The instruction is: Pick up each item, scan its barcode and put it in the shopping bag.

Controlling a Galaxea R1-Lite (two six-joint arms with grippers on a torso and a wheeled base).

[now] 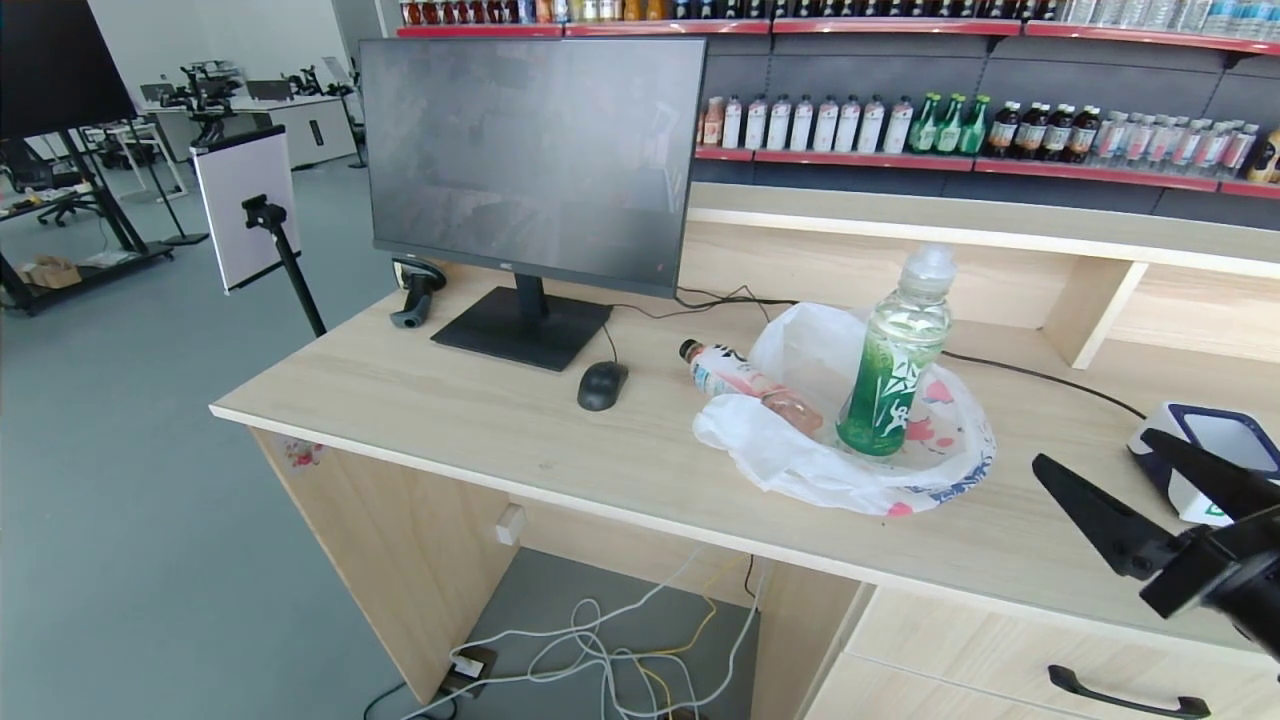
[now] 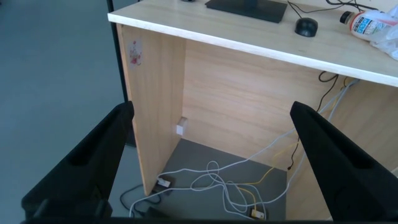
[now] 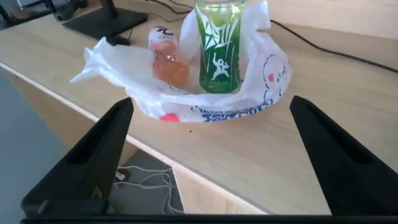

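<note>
Since the green bottle (image 1: 893, 360) stands upright inside the shopping bag (image 1: 850, 478), right of centre in the head view, that item looks done. The pink bottle (image 1: 740, 378) lies on its side just left of it, body down in the bag's folds and dark cap poking out over the rim toward the mouse (image 1: 602, 385). The bag is white plastic, slumped open on the counter (image 1: 450, 410).

Right gripper (image 1: 1095, 450) sits at the lower right edge, fingers spread apart and holding nothing, near the bag but not touching it. Its own camera looks at the green bottle (image 3: 219, 46) and pink bottle (image 3: 168, 62) between the two open fingers. The white box scanner (image 1: 1215, 450) stands just behind it at the far right edge.

Left gripper (image 2: 211, 109) is also spread wide and empty. It hangs low, facing the counter's side panel and the cables (image 2: 230, 186) on the floor under it, well away from the bag.

Step, as I judge it: bagging is about finished — both items are at or in the bag and nothing loose is left on the counter. Can't tell whether the pink bottle counts as fully in. If not, the next move calls for the right arm to close on its exposed neck and tip it deeper without knocking the upright bottle over.

Rest: monitor (image 1: 530, 160) upper centre, a handheld scanner (image 1: 413, 293) on its stand to its left.
</note>
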